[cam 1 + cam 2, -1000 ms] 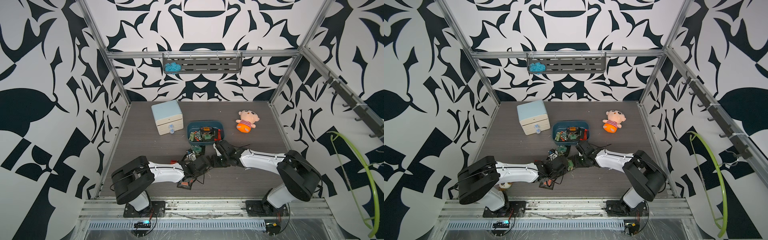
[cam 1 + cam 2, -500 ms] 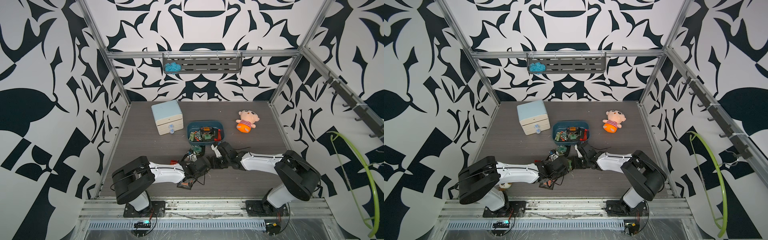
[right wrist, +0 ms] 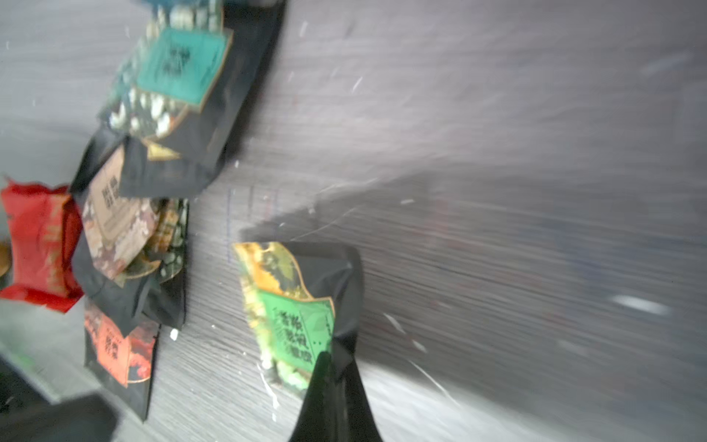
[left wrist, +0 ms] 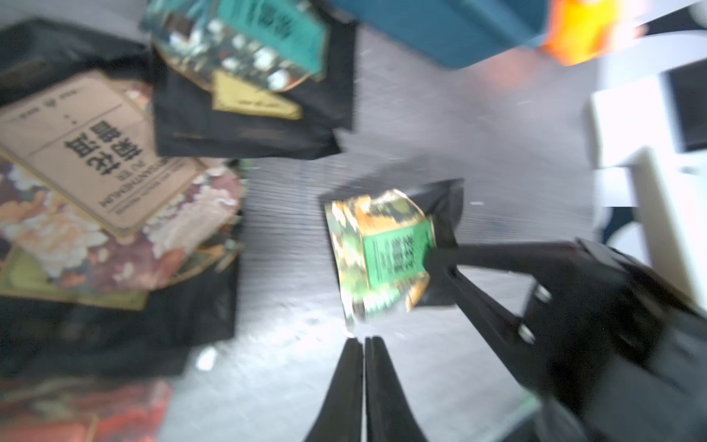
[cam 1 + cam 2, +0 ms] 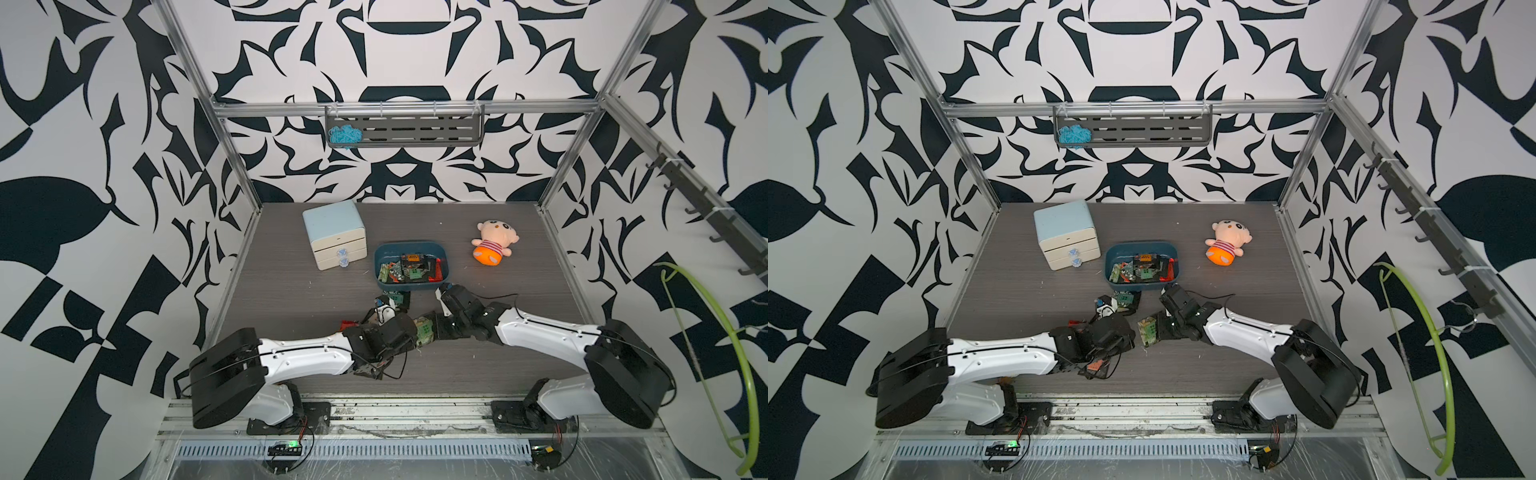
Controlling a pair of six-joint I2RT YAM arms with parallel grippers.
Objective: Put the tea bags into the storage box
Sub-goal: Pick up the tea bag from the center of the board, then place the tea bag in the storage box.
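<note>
The storage box (image 5: 411, 246) (image 5: 1142, 246) is a dark teal tray holding several tea bags (image 5: 409, 270). In front of it my two grippers meet. My right gripper (image 3: 329, 359) (image 5: 436, 328) is shut on the black edge of a green-labelled tea bag (image 3: 294, 317) (image 4: 382, 260) (image 5: 1148, 330), held just off the table. My left gripper (image 4: 363, 338) is shut with nothing between its fingers, its tips just short of that bag's corner. More tea bags (image 5: 392, 299) (image 4: 88, 153) (image 3: 183, 76) lie loose beside the left gripper. One orange tea bag (image 5: 1094, 366) lies under the left arm.
A pale blue two-drawer cabinet (image 5: 334, 232) stands left of the box, and a plush doll (image 5: 494, 245) lies to its right. A grey wall shelf (image 5: 403, 129) hangs at the back. A green hoop (image 5: 706, 353) stands outside the right wall.
My right gripper has shut on the green-labelled tea bag. The left arm has moved up a little.
</note>
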